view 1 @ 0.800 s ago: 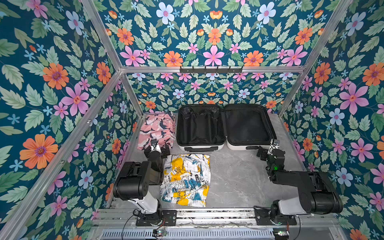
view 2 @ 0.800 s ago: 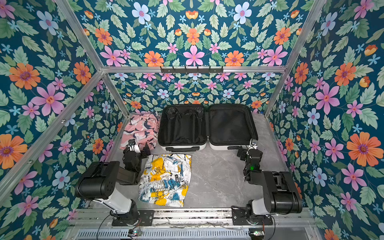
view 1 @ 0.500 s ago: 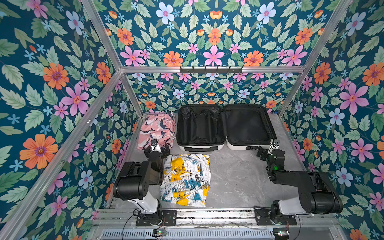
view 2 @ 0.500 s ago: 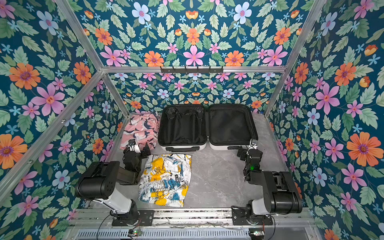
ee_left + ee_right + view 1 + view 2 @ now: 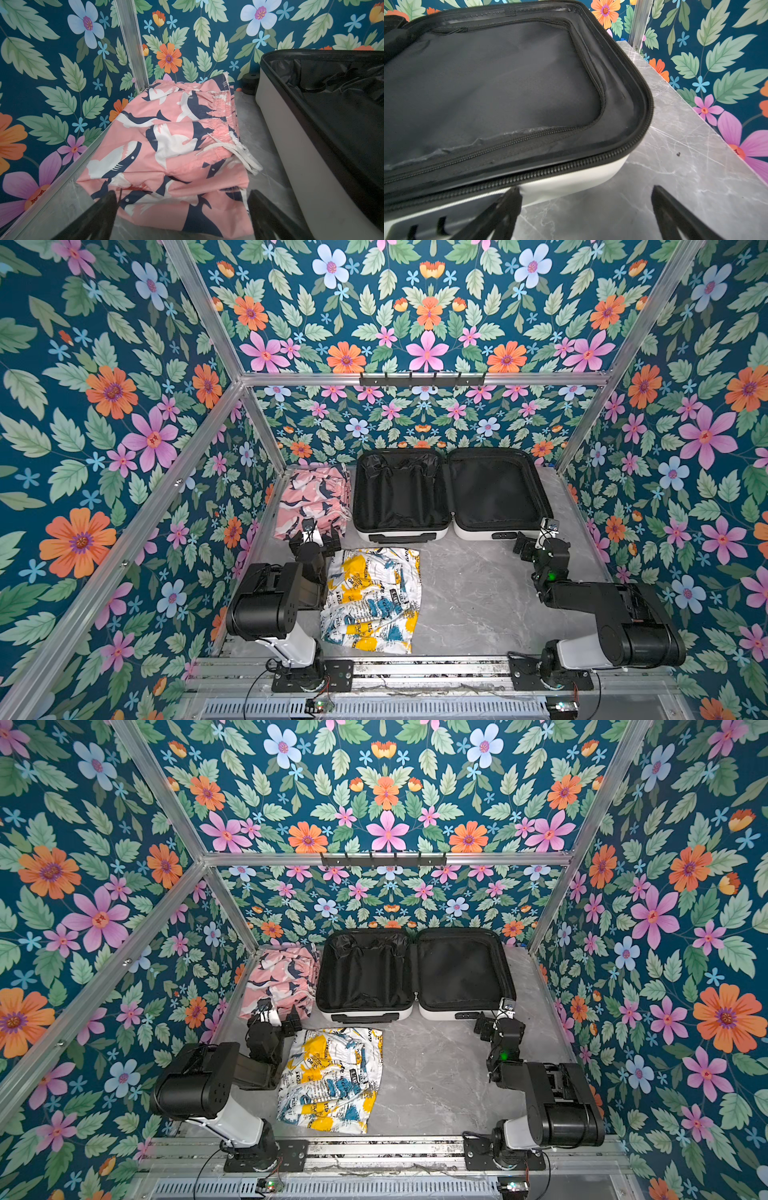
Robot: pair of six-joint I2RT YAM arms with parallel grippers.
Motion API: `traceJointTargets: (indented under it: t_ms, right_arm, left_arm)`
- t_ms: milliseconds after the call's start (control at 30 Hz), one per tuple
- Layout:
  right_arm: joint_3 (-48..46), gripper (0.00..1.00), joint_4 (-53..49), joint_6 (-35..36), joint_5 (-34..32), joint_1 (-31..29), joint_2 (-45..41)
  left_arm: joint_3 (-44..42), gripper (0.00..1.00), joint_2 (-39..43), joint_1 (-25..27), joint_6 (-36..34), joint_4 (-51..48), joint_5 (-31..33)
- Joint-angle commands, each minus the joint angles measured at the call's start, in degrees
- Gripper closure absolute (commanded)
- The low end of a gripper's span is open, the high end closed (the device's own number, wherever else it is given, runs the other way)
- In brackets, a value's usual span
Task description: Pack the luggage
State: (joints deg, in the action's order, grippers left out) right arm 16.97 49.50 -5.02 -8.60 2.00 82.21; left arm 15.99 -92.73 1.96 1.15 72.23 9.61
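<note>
The luggage (image 5: 399, 493) (image 5: 365, 973) lies opened flat at the back of the table, white shell down, both black-lined halves empty. Folded pink shark-print shorts (image 5: 311, 499) (image 5: 278, 977) lie to its left. A yellow, white and blue printed garment (image 5: 372, 597) (image 5: 332, 1077) lies in front of it. My left gripper (image 5: 314, 542) (image 5: 180, 194) stands open at the near edge of the shorts (image 5: 166, 135), holding nothing, with the luggage's white wall (image 5: 291, 135) beside it. My right gripper (image 5: 536, 545) (image 5: 585, 189) is open and empty, low over the table at the near right corner of the luggage (image 5: 498, 83).
The grey marble table top (image 5: 478, 593) is closed in by floral walls on three sides, with aluminium posts (image 5: 266, 427) at the corners. A black hook rail (image 5: 422, 379) hangs high on the back wall. Both arm bases sit on the front rail (image 5: 415, 672).
</note>
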Motion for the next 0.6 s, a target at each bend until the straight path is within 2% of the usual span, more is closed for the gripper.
traceJointTargets:
  t_ms: [0, 267, 333, 400, 467, 567]
  right_arm:
    - [0.33, 0.01, 1.83, -0.36, 2.68, -0.25, -0.04]
    - [0.24, 0.01, 1.96, -0.43, 3.00, -0.24, -0.08]
    - [0.67, 0.01, 0.48, -0.61, 2.65, -0.24, -1.33]
    - [2.98, 0.01, -9.61, -0.15, 4.07, -0.24, -6.50]
    - [3.88, 0.01, -16.00, 0.47, 4.92, -1.09, -12.48]
    - [3.46, 0.01, -25.95, 1.02, 0.71, -4.13, -23.89]
  left_arm:
    - [0.10, 0.00, 0.00, -0.10, -0.59, 0.54, -0.20]
    - [-0.08, 0.00, 0.14, -0.11, -0.62, 0.80, -0.20]
    - [0.37, 0.00, 1.27, -0.10, 0.16, -1.04, 1.73]
    - [1.14, 0.00, 4.30, -0.18, 1.37, -5.07, 4.51]
    - [0.22, 0.00, 8.72, -0.06, 0.70, -6.95, 4.21]
    - [1.20, 0.00, 18.31, -0.11, 2.49, -17.04, 3.91]
